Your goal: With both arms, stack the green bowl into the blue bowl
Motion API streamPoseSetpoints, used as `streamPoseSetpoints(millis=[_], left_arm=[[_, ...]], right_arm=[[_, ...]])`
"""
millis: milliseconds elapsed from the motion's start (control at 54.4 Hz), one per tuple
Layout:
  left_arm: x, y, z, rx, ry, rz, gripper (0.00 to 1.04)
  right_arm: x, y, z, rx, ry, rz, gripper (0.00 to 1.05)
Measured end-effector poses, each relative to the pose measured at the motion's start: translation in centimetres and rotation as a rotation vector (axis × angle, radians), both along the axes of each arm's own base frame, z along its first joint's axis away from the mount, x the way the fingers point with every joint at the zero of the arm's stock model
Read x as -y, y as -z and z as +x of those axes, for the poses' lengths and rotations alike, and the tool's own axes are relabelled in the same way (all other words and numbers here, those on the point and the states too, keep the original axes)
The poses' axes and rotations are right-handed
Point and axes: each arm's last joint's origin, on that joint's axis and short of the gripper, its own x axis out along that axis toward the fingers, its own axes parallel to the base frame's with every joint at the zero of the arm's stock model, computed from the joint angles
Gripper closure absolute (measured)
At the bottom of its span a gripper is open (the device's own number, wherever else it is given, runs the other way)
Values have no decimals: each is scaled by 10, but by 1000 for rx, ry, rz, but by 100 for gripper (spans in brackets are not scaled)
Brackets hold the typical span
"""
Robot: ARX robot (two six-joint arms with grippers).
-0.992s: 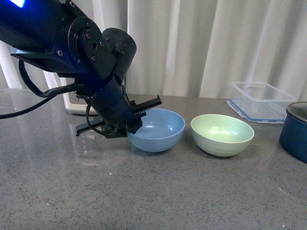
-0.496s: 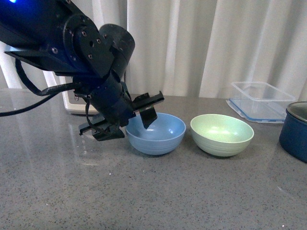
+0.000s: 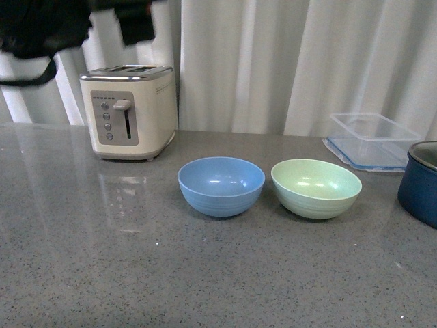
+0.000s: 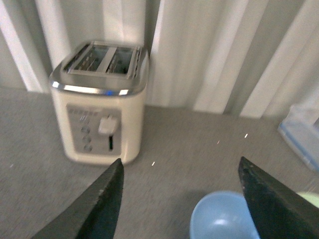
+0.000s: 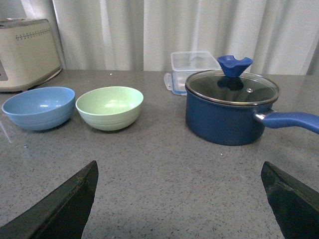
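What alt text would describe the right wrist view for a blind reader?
A blue bowl and a green bowl stand side by side on a grey counter beside a lidded navy pot. The right hand is open and empty.

Toaster (image 3: pixel 130 113) back left — left bowl (image 3: pixel 220 186) just beside right bowl (image 3: pixel 316 189) — container (image 3: pixel 372 140) behind pot (image 3: pixel 420 188), far right
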Motion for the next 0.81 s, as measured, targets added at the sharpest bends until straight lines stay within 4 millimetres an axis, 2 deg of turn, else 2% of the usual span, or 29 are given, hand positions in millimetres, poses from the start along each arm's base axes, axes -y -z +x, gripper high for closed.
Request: streamPoseSetpoints(millis=[147,276,368,533,809], left_arm=[[-23,47,-28,-59,-7,69,61],[-44,66,-62,-44,-21,79,86],[-52,76,-77,-37,-21,81,100],[-63,101,-106,-60,-10,93,101],[-78,122,-145,-52,-9,91,101]], right_arm=[[0,0,0,0,1,0,10],[0,0,0,0,0,0,10],[0,0,0,0,0,0,10],[0,0,0,0,0,0,10],[0,0,0,0,0,0,10]])
